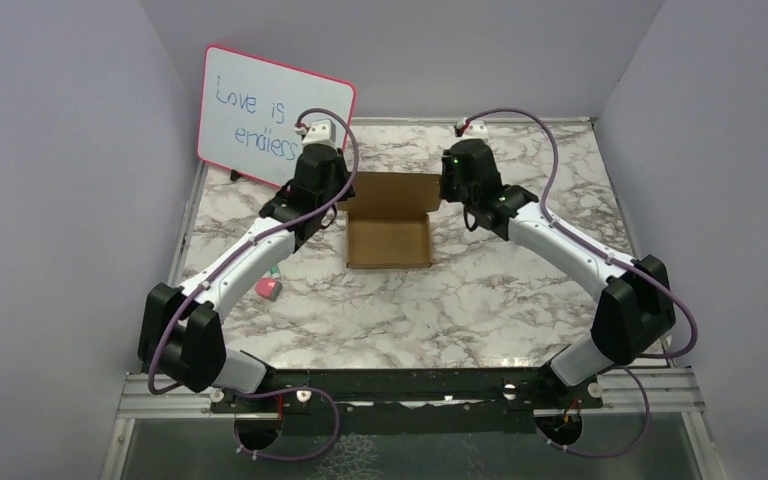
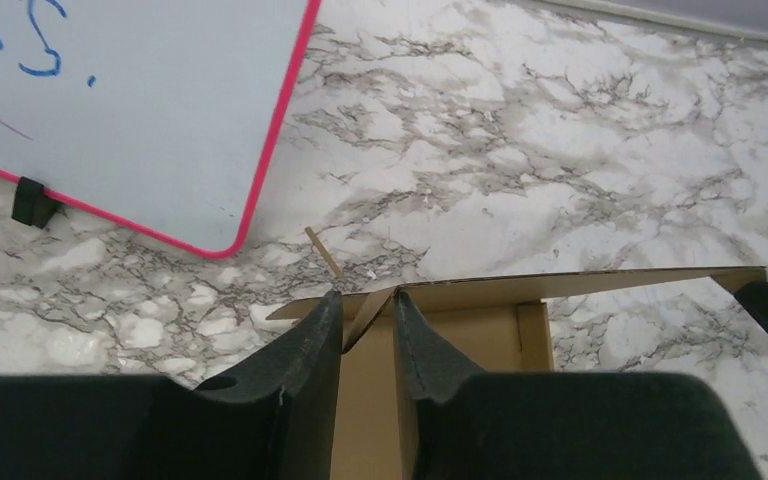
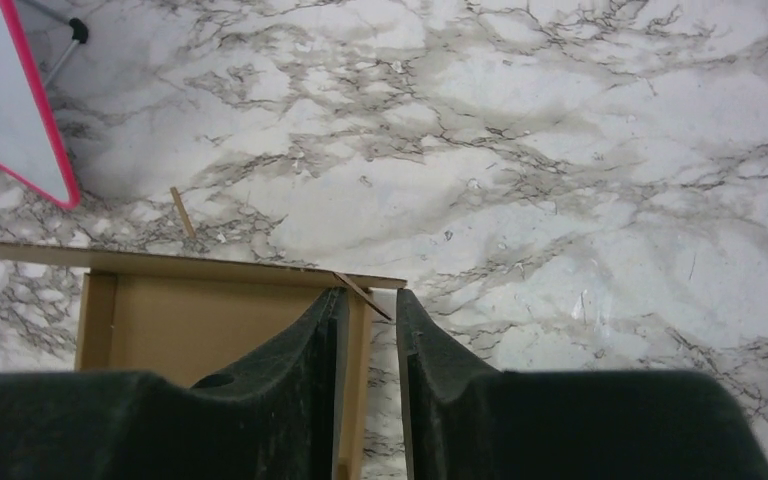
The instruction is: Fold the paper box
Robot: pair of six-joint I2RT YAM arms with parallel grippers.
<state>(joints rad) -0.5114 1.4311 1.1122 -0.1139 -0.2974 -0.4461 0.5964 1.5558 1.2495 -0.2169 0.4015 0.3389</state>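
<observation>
brown: one paper box (image 1: 388,243); left tool (image 2: 366,302), right tool (image 3: 369,298) straddle its walls

Left claw (image 2: 366,302), right claw (image 3: 369,298) (both ajar)

Brightness: even and fairly bright in all three views.
Source: diffuse, seemingly from above.
Shadows: soft grey patches lay on the tabletop (image 1: 520,300) beneath the left arm (image 1: 250,245) and right arm (image 1: 570,245); the paper box (image 1: 388,243) had a raised flap darker than its floor.
Glare: the whiteboard (image 1: 260,110) looked pale, slightly washed out.
Focus: top view was crisp; the left hand (image 2: 367,310) and right hand (image 3: 367,305) were soft, near-black masses close to the lens.
Distortion: side walls leaned outward in the top view.
</observation>
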